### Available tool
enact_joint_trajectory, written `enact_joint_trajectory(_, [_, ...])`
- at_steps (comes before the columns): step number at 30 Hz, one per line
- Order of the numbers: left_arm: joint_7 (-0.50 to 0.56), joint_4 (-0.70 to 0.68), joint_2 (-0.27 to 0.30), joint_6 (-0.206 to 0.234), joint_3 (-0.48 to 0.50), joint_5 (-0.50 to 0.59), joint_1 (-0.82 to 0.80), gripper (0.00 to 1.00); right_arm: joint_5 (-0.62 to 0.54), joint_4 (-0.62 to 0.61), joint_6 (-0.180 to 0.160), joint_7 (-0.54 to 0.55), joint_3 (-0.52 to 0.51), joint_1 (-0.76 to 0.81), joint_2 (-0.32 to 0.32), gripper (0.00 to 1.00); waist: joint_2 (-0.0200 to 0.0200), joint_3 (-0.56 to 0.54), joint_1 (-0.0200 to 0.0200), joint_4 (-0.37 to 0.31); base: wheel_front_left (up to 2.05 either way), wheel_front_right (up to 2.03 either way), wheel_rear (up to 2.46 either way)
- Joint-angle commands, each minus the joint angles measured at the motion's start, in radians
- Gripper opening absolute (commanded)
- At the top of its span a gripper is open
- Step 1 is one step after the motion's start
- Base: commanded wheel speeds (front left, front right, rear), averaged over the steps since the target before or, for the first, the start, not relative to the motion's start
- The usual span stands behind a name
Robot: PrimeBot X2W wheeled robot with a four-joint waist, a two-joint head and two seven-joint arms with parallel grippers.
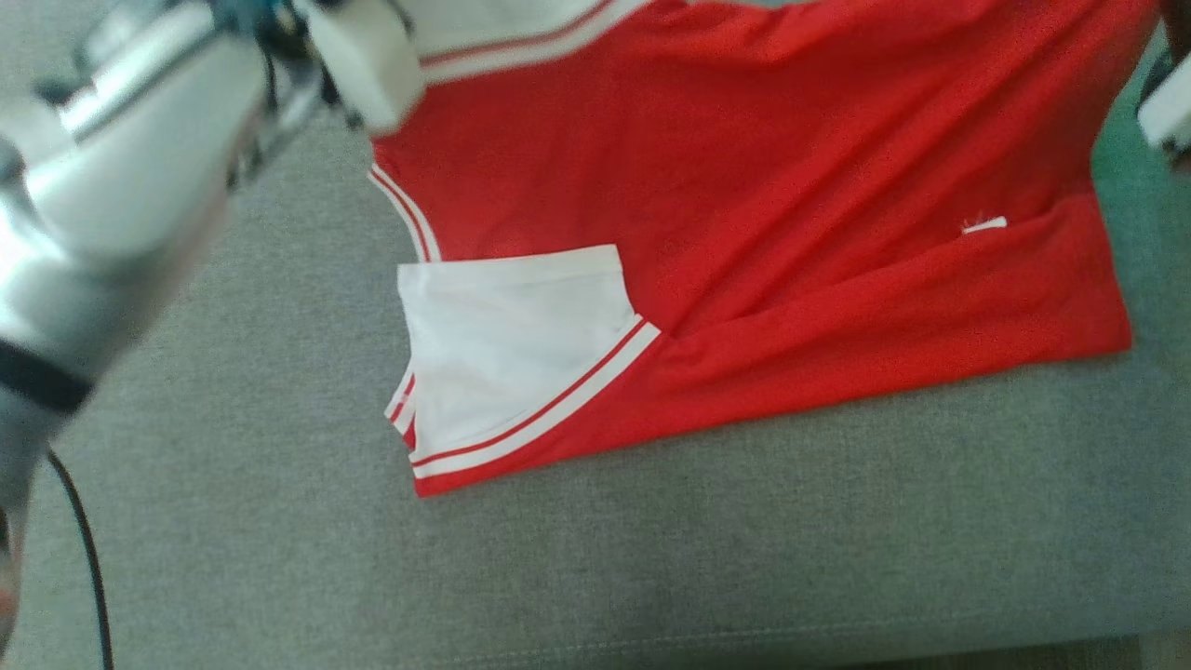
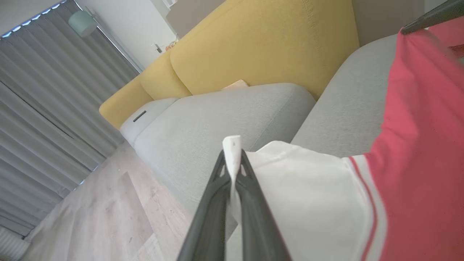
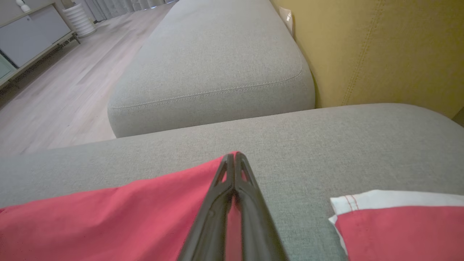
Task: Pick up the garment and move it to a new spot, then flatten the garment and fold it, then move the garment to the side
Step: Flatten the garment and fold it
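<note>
The left gripper (image 2: 232,156) is closed on a thin white edge of the garment (image 1: 744,233), and the right gripper (image 3: 235,157) is closed on a red edge of it. The garment lies on the grey cushion (image 1: 651,558) of a sofa, with its far side raised between the two arms.

I judge that this is the flatten-and-fold step: the near white sleeve (image 1: 507,344) is already turned in over the red body. The next move probably calls for both arms to travel together and keep the cloth tight, otherwise the held side can sag and make new wrinkles.

The cloth is thin, smooth and soft, red with white sleeves and red-and-white striped borders, and it shows long shallow creases. The cushion is a coarse woven fabric with rounded corners. Behind it stands a yellow padded backrest (image 2: 261,43).
</note>
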Motion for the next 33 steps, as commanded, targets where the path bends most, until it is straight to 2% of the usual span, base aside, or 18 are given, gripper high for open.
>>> enact_joint_trajectory(1, [-0.004,-0.029,0.049,0.007,0.051,-0.007,0.0,0.0,0.011,-0.032,0.007,-0.015,0.008,0.035,-0.026,0.0,0.0,-0.014,0.0,0.008,0.0,0.0,0.0])
enact_joint_trajectory(9, [-0.005,-0.158,0.113,0.019,0.084,-0.069,0.199,0.0,0.07,-0.087,0.007,-0.047,0.015,0.183,-0.073,0.0,0.0,-0.068,0.0,0.043,0.0,0.0,0.0])
enact_joint_trajectory(19, [-0.005,-0.425,0.21,0.103,0.079,-0.131,0.434,0.0,0.101,-0.128,0.007,-0.036,-0.02,0.34,-0.121,0.0,0.0,-0.109,0.0,0.062,0.0,0.0,0.0])
enact_joint_trajectory(25, [0.008,-0.488,0.227,0.143,0.048,-0.151,0.534,0.0,0.101,-0.142,0.007,-0.023,-0.048,0.414,-0.122,0.0,0.0,-0.115,0.0,0.07,0.0,0.0,0.0])
enact_joint_trajectory(30, [0.009,-0.501,0.217,0.163,0.025,-0.175,0.604,0.0,0.072,-0.146,0.007,-0.012,-0.063,0.456,-0.112,0.0,0.0,-0.114,0.0,0.074,0.0,0.0,0.0])
enact_joint_trajectory(31, [0.008,-0.496,0.213,0.165,0.02,-0.176,0.613,0.0,0.07,-0.147,0.007,-0.008,-0.066,0.461,-0.104,0.08,0.0,-0.113,0.0,0.074,0.0,0.0,0.0])
enact_joint_trajectory(32, [0.008,-0.489,0.206,0.169,0.017,-0.181,0.622,0.0,0.068,-0.149,0.007,-0.007,-0.07,0.465,-0.097,0.5,0.0,-0.113,0.0,0.075,0.0,0.0,0.0])
enact_joint_trajectory(33, [0.008,-0.479,0.199,0.171,0.014,-0.186,0.631,0.2,0.065,-0.15,0.007,-0.008,-0.075,0.467,-0.09,0.9,0.0,-0.113,0.0,0.075,0.0,0.0,0.0])
